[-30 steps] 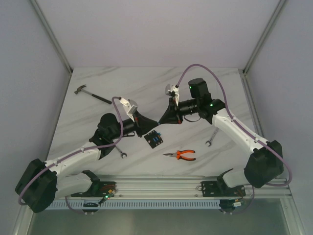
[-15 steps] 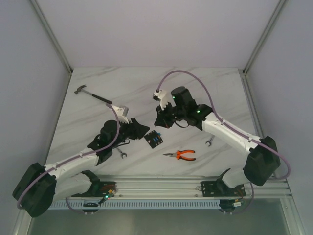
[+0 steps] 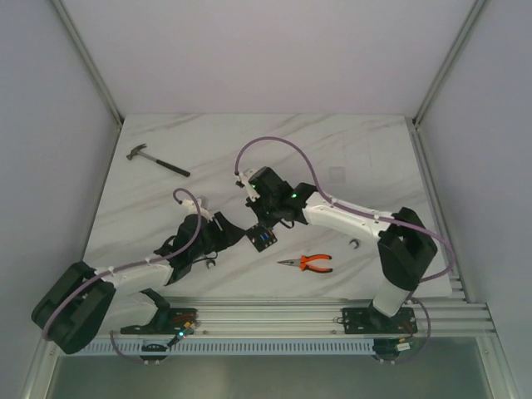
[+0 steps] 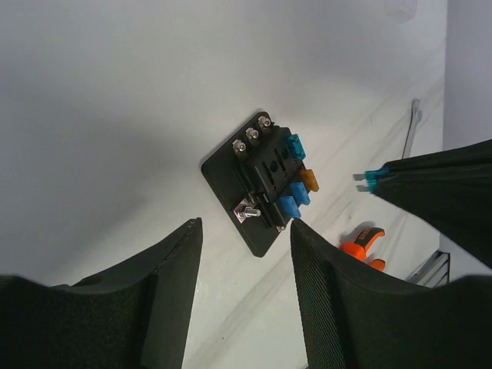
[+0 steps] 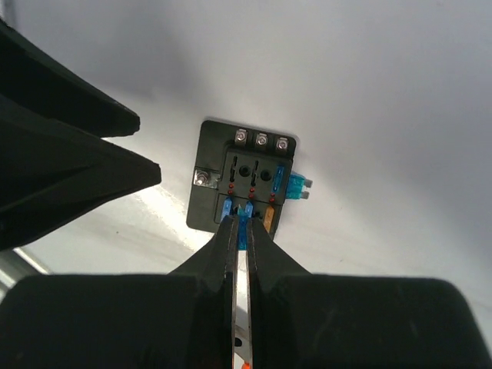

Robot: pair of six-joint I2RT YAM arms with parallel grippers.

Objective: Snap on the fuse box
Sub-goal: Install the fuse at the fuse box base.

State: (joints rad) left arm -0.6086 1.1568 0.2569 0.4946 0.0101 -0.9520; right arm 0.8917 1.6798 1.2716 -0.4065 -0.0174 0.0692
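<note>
The fuse box (image 3: 262, 238) is a small black square lying flat on the marble table, with blue and orange fuses on its face (image 5: 242, 181) (image 4: 261, 181). My right gripper (image 5: 243, 221) hovers over its near edge, shut on a small blue fuse (image 5: 243, 227) whose tip points at the lower row of slots. In the top view the right gripper (image 3: 258, 221) sits just behind the box. My left gripper (image 4: 246, 227) stands open just short of the box, touching nothing; from above the left gripper (image 3: 235, 235) is at the box's left.
Orange-handled pliers (image 3: 307, 263) lie right of the box. A hammer (image 3: 156, 160) rests at the far left. One wrench (image 3: 355, 243) shows under the right arm, and another wrench (image 3: 208, 264) under the left arm. A teal fuse (image 5: 298, 184) sticks out at the box's edge.
My left gripper has opened and drawn back toward the near left. The right arm has swung left and down over the fuse box, still shut on the blue fuse.
</note>
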